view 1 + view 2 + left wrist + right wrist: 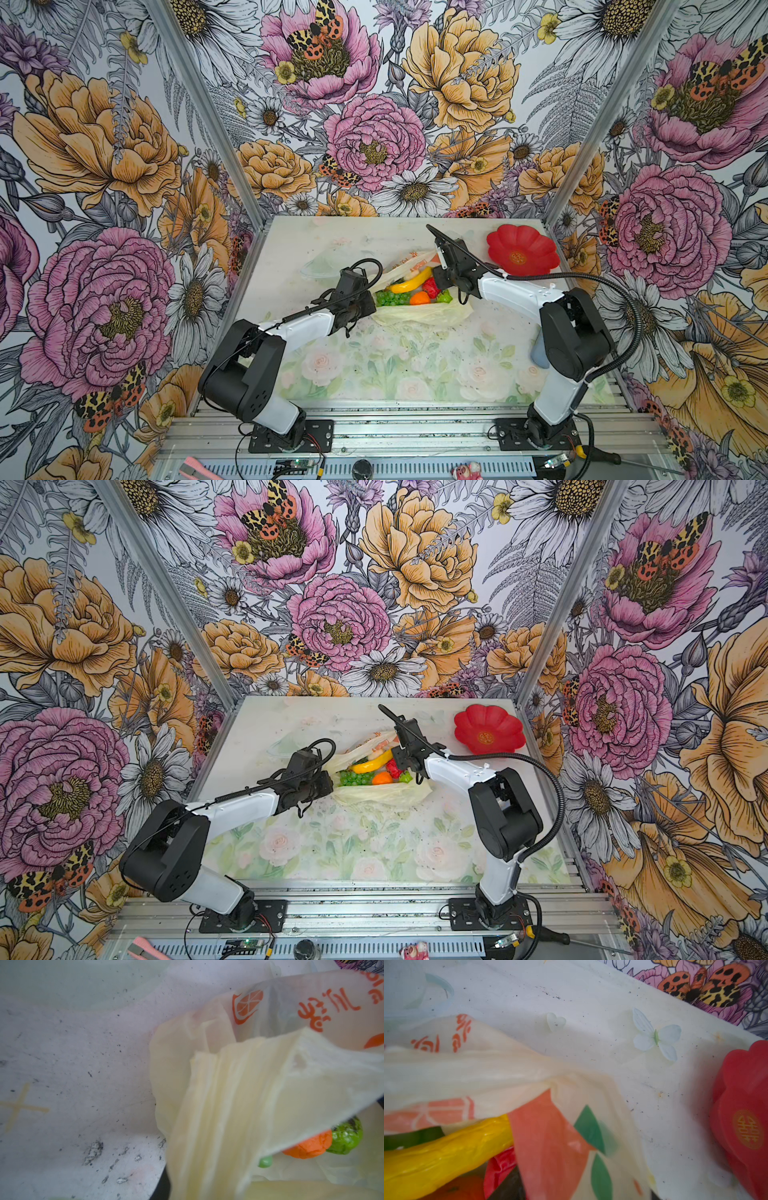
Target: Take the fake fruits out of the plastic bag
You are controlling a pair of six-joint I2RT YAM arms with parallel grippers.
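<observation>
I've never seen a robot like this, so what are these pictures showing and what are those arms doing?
Those are two robot arms bolted beside a table. Two pictures look down from above; the two close-ups come from cameras on the arms' wrists. On the table lies a thin yellowish bag with toy fruit inside: a banana, green grapes, an orange. A red flower-shaped plate sits at the back. The left gripper seems to pinch the bag's edge. The right gripper is at the bag's other side; whether it holds anything is hidden.
</observation>
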